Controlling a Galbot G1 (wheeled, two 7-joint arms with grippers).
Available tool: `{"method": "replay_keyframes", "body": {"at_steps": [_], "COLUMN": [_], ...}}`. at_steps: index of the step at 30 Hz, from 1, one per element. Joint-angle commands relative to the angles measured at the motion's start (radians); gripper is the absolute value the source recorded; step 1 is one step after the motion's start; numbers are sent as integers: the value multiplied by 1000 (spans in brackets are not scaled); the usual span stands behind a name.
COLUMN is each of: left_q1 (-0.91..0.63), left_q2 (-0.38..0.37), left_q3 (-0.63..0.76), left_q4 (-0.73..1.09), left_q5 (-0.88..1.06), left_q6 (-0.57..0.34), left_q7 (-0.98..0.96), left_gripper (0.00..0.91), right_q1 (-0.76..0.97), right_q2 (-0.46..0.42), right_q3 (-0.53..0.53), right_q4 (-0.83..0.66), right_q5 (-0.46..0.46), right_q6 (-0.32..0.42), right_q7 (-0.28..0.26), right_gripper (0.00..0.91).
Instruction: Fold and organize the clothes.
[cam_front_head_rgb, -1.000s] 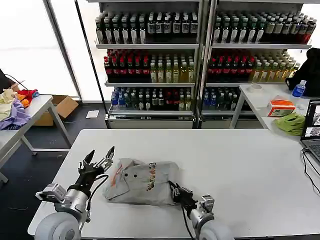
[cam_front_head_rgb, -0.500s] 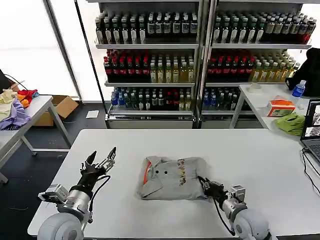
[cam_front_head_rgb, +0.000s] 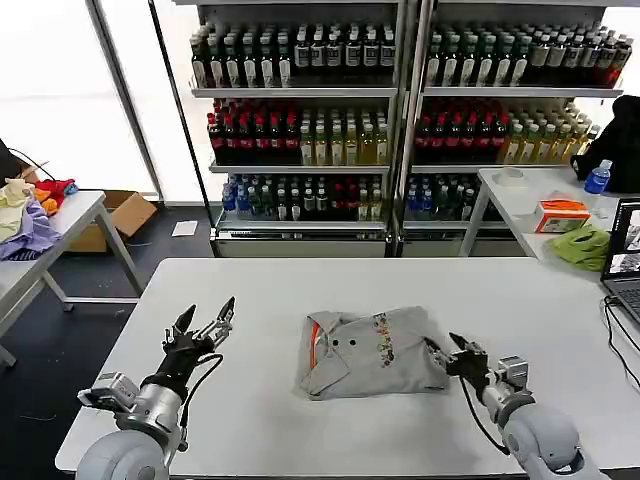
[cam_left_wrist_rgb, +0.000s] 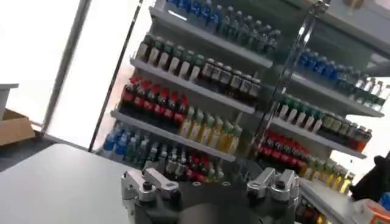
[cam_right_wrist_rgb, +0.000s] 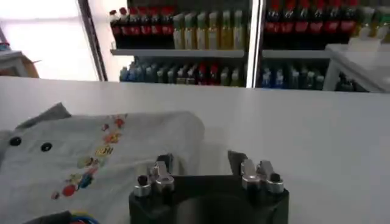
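Sliding toward the robot's right across the white rectangular table (cam_front_head_rgb: 250, 290), the folded light grey short-sleeved cotton shirt with an orange-lined buttoned collar and a small multicoloured chest print (cam_front_head_rgb: 372, 352) now lies near the table's middle; a second ago it sat closer to the left arm, in a looser bundle. The right gripper (cam_front_head_rgb: 448, 356) has travelled with it and rests at the shirt's right edge, where half a second ago it still pinched the cloth. Its fingers now stand parted, with no fabric visible between them, so the garment appears released. The left gripper (cam_front_head_rgb: 204, 322) hovers above the table's left part, well apart from the shirt, fingers spread wide, scarcely moved over the interval. By this reading the fold is complete and the shirt has been dragged to a resting place, leaving little or nothing of the task to do on this garment.

The right wrist view adds detail: the right gripper (cam_right_wrist_rgb: 204, 163) is open just beside the shirt (cam_right_wrist_rgb: 103, 155), with two dark buttons and the print facing up and the cloth lying flat. The left wrist view shows the left gripper (cam_left_wrist_rgb: 210, 182) open over bare table, against the stocked bottle shelves (cam_left_wrist_rgb: 201, 79).
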Motion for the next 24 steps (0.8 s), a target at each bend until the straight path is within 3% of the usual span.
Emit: {"method": "replay_keyframes", "body": {"at_steps": [1,6,10,12,17,20,24], "left_q1": [7,14,25,33,40,50,55], "left_q2": [-2,-4,-10,-15,-21,-24,-24], "left_q3": [0,5,5,5,1,-5,-7], "left_q4": [-13,-25,-23,-23,-16,-20,-16], "left_q5": [0,3,8,12,19,16,17], "left_q6": [0,1,-1,-2,-6,-7,-8], "left_q7": [3,5,6,10,14,18,21], "left_gripper": [907,907,907,907,907,907,907], "right_q1": [39,123,209,240,261,262,242], "right_q2": [15,94,175,221,311,324,303], "right_q3": [55,-82,-224,-285,-357,-363,-357], "right_q4": [90,92,14,-35,-128,-171,-204], "right_q5": [-13,-13,-59,-54,-103,-101,-143], "right_q6": [59,64,57,18,20,-5,-25], "right_q7": [54,105,190,240,342,362,339], "right_gripper": [907,907,907,907,907,907,907]}}
